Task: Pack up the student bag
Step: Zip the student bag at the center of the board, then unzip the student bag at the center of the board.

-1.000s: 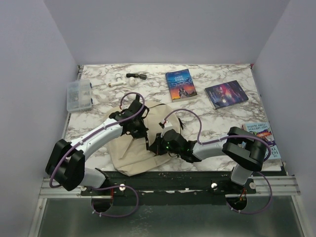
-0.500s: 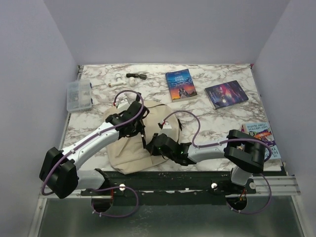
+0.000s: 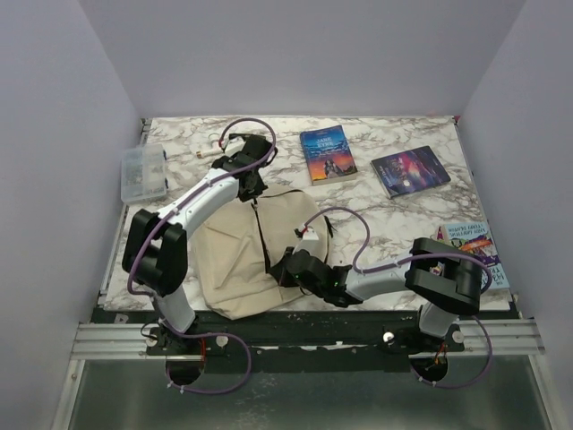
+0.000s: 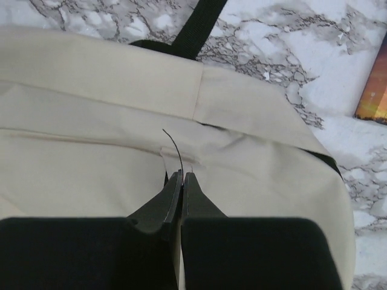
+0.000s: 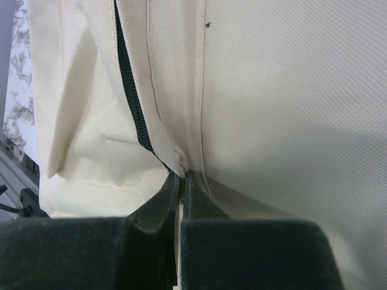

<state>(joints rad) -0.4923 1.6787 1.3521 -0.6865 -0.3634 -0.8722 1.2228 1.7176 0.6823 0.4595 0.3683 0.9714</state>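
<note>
The student bag (image 3: 235, 255), soft beige canvas, lies flat at the near middle of the table, with a black zipper (image 3: 262, 235) running along it. My left gripper (image 3: 254, 195) is at the bag's far end. In the left wrist view it (image 4: 181, 174) is shut on a thin black cord and a small fabric tab of the bag (image 4: 109, 169), beside a black strap (image 4: 196, 27). My right gripper (image 3: 281, 269) is at the bag's near right side. There it (image 5: 182, 174) is shut on a fold of canvas at the end of the zipper (image 5: 130, 106).
A blue book (image 3: 328, 152) and a dark book (image 3: 410, 170) lie at the back right. A third book (image 3: 474, 244) lies at the right edge, partly under the right arm. A clear plastic box (image 3: 145, 173) stands at the back left, with small white items (image 3: 208, 153) near it.
The left arm has swung from the middle of the bag to its far end with its jaws shut. A longer stretch of zipper now shows. The right gripper stayed in place.
</note>
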